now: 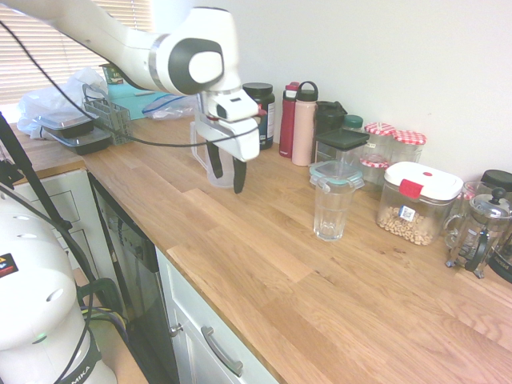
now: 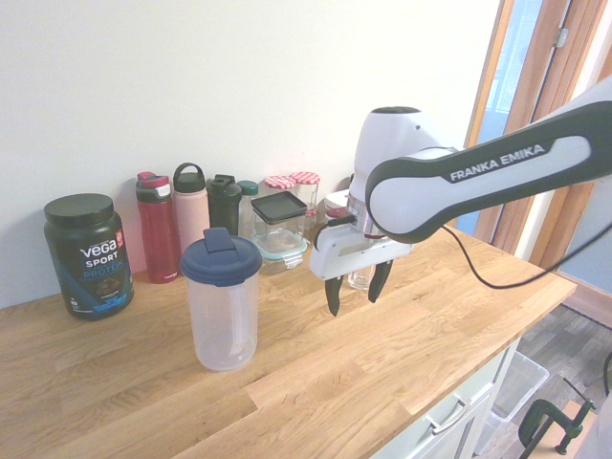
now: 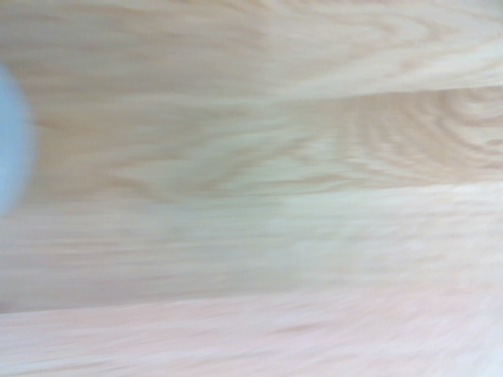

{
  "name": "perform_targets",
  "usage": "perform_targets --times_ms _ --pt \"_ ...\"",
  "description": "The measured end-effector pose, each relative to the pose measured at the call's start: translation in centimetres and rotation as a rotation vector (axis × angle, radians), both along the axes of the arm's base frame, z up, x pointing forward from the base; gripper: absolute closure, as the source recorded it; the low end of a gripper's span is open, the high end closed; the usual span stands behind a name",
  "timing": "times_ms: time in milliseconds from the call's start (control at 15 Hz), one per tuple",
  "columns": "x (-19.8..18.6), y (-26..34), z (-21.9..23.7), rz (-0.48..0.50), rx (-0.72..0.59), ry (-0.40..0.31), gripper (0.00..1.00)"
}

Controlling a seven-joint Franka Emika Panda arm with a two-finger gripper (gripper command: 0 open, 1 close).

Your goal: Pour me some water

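The countertop [image 1: 264,264] is pale oiled wood in long planks, smooth with a soft satin sheen; the wrist view shows its grain blurred. On it, the pitcher [image 2: 223,304] is frosted, translucent plastic with a matt dark-blue plastic lid. Right of the pitcher in the first exterior view, the drinking glass [image 1: 330,210] is clear, glossy glass. Behind the pitcher against the wall, the protein tub [image 2: 88,254] is glossy black plastic, and two bottles [image 2: 175,229] look matt-coated. The gripper [image 2: 352,294] has glossy white casing and matt black fingers [image 2: 333,299].
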State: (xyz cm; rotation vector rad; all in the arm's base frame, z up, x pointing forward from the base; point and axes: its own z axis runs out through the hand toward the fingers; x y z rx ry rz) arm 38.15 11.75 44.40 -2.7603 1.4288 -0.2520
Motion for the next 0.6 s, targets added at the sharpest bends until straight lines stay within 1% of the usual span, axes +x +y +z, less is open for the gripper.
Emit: perform_targets --times_ms 200,267,467,600 --pt "-2.3 6.4 1.1 -0.01 -0.018 -0.053 0.0" --pt "-2.7 8.2 1.6 -0.012 -0.036 -0.086 0.0" --pt "-3.3 14.1 3.0 0.007 -0.111 -0.193 0.0" --pt "-2.6 16.9 3.6 0.016 -0.131 -0.235 0.0"
